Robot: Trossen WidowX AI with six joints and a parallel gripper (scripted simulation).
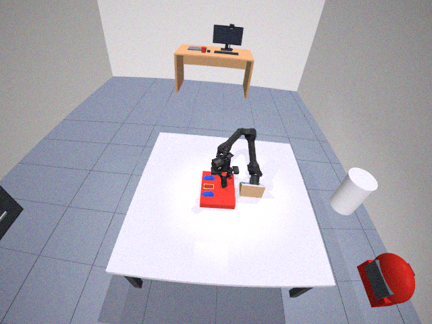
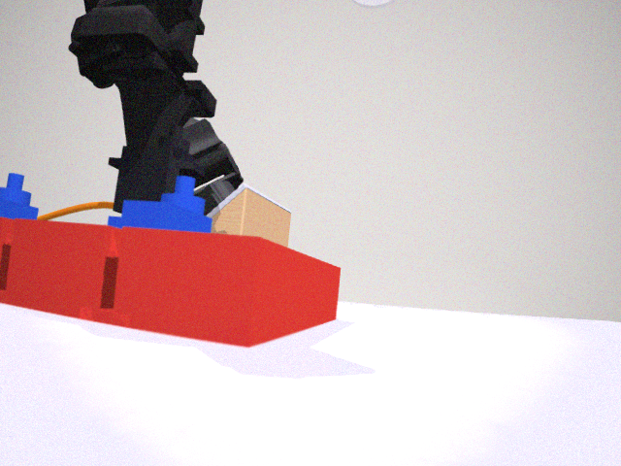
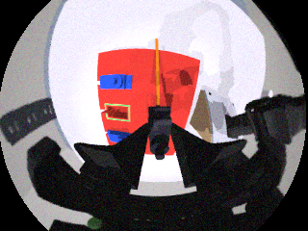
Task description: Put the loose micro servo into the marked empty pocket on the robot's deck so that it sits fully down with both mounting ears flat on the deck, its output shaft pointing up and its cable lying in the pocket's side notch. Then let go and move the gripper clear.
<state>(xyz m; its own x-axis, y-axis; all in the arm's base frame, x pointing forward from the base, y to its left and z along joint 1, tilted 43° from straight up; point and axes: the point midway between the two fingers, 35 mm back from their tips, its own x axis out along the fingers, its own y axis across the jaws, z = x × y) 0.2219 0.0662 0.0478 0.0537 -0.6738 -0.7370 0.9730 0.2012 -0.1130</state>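
Our gripper (image 3: 160,149) is clenched on the dark micro servo (image 3: 160,130), held above the red deck (image 3: 180,71). Its orange cable (image 3: 157,71) trails forward, and the marked pocket (image 3: 117,112) lies to the left.

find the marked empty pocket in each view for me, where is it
Top: marked pocket, yellow outline between two blue servos on the red deck's left part.
Exterior: not visible; the deck top is seen edge-on.
Wrist: yellow outline left of the claw, which is shut on the black servo.
Shared landmark: the red deck.
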